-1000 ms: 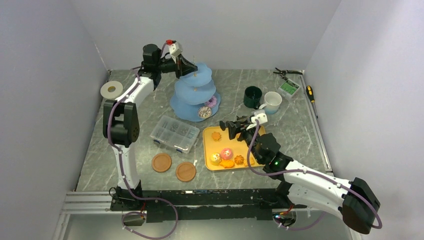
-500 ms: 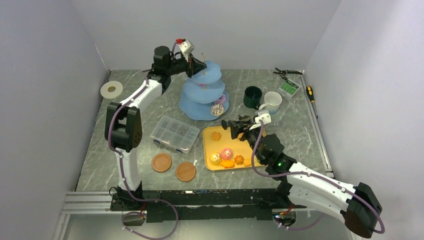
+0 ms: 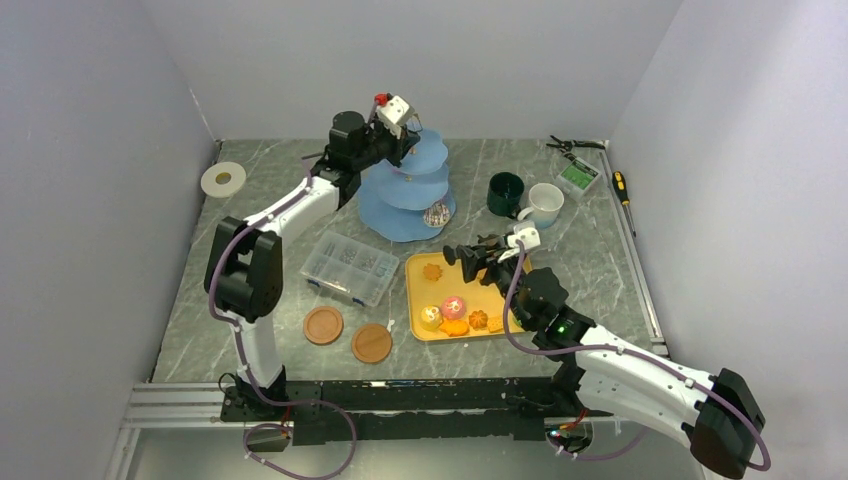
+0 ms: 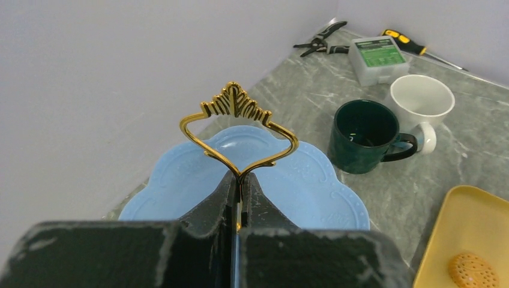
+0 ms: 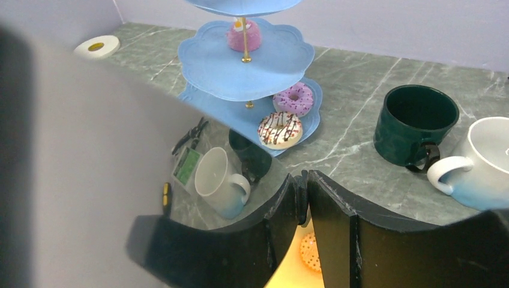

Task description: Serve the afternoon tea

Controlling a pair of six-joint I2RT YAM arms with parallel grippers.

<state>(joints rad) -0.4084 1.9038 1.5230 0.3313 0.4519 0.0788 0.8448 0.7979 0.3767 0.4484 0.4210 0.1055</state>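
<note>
The light-blue three-tier stand (image 3: 405,190) is at the back middle of the table. My left gripper (image 3: 406,133) (image 4: 240,180) is shut on the stem of its gold loop (image 4: 237,120), above the top tier. A purple doughnut (image 5: 294,99) and a striped doughnut (image 5: 280,129) lie on the bottom tier, and a pink cake (image 5: 244,36) on the middle one. The dark-green mug (image 3: 505,193) and the white mug (image 3: 545,203) stand right of the stand. My right gripper (image 3: 483,257) (image 5: 303,180) is shut on the black tongs (image 3: 455,254), over the yellow tray's (image 3: 418,298) far end. A biscuit (image 3: 432,271), a pink doughnut (image 3: 453,306) and other treats lie on the tray.
A clear compartment box (image 3: 349,266) lies left of the tray, with two brown coasters (image 3: 323,325) in front of it. A tape roll (image 3: 223,179) sits at the far left. Pliers (image 3: 572,144), a small green box (image 3: 578,176) and a screwdriver (image 3: 621,186) lie at the back right.
My left arm has swung to the right with the stand in its grip, bringing it closer to the mugs. The right gripper has barely moved.
</note>
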